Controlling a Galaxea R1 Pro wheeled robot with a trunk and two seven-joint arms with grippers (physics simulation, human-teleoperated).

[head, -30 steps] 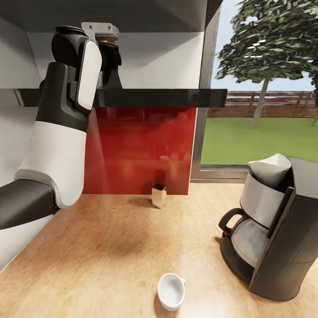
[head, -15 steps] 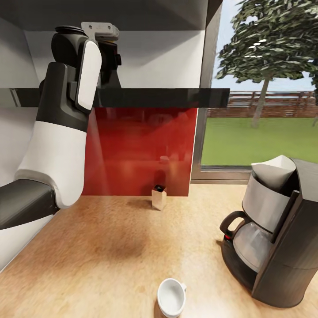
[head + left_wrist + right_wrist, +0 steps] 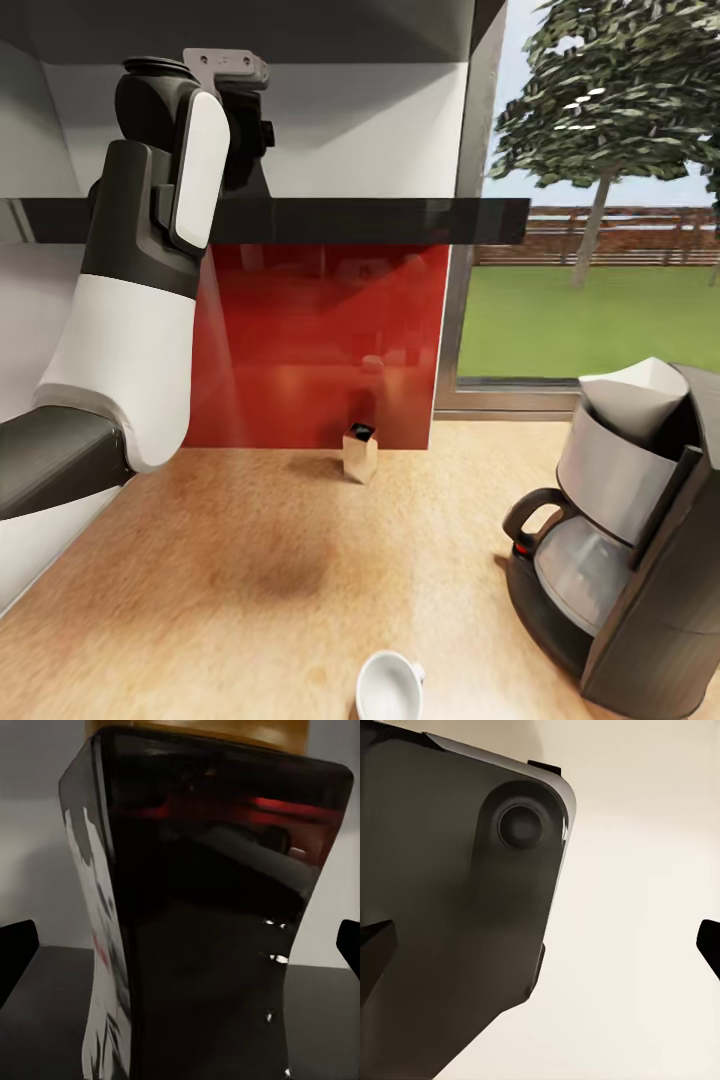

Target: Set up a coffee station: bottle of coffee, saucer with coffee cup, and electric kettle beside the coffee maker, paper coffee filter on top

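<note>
The bottle of coffee [image 3: 210, 930], a dark brown jar with a yellow lid, stands on the dark kitchen shelf [image 3: 380, 220]. My left gripper [image 3: 180, 945] is open, and the jar sits close between its fingertips [image 3: 16, 949]. In the head view my raised left arm [image 3: 150, 250] covers the jar. The coffee maker [image 3: 640, 560] stands at the right of the kitchen countertop [image 3: 230, 560] with a white paper coffee filter [image 3: 632, 395] on top. The white coffee cup [image 3: 388, 690] sits on the countertop at the near edge of the head view. My right gripper [image 3: 540, 945] is open and holds nothing.
A small tan carton [image 3: 360, 452] stands at the back of the worktop before a red backsplash [image 3: 320, 340]. A window [image 3: 600, 230] is at the right, and a white wall at the left. A dark grey robot part [image 3: 457, 907] lies in front of the right gripper.
The head view has shifted, so the coffee maker and cup sit lower and further right in the picture. The jar's yellow lid, seen above the wrist a second ago, is now covered.
</note>
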